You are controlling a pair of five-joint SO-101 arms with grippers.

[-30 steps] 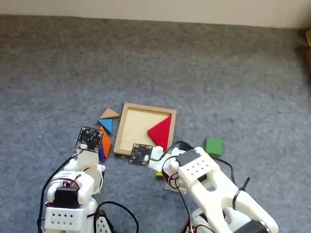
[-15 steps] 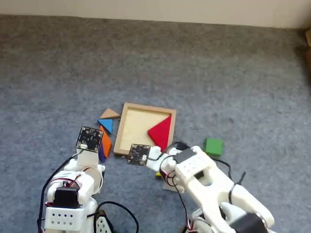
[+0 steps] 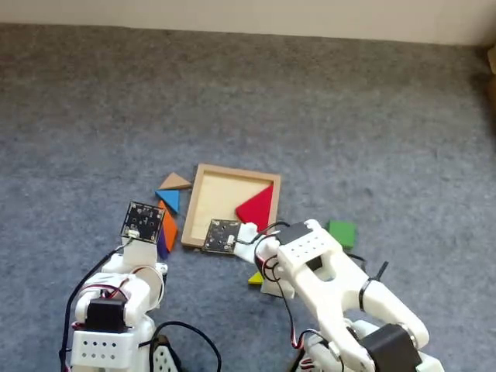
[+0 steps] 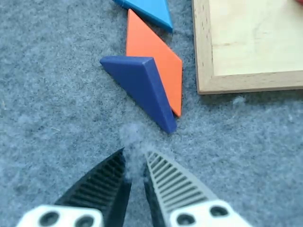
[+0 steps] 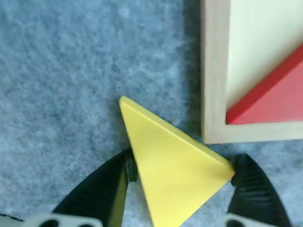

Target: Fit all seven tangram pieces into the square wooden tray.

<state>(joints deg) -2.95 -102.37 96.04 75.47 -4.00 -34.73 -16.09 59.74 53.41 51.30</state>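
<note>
1. While the right arm's wrist sits at the near edge of the square wooden tray [image 3: 232, 170], the right gripper [image 5: 181, 164] has its fingers spread wide around the yellow triangle [image 5: 173, 182]. One finger presses the triangle's side and the other presses a corner.
2. The yellow triangle lies just outside a corner of the tray, close against the wooden rim, over the grey carpet [image 3: 349, 116].
3. A red triangle [image 3: 260, 208] is inside the tray. It lies flat on the tray floor along the right-hand wall, and the rest of the floor is bare wood.
4. The left gripper [image 4: 135, 153] hangs low over the carpet to the left of the tray. Its fingers are drawn nearly together, with a thin slit between them, and they hold nothing.
5. The dark blue triangle [image 4: 142, 87] lies just ahead of those fingertips, not touching them. It lies against the orange parallelogram [image 4: 156, 61], which is just beside the tray's left wall.
6. The light blue triangle [image 3: 169, 200] is farther along the same side. The tan triangle [image 3: 174, 182] is beyond it, near the tray's far left corner.
7. The green square [image 3: 341, 232] lies on the carpet to the right of the tray, apart from it and beside the right arm.
</note>
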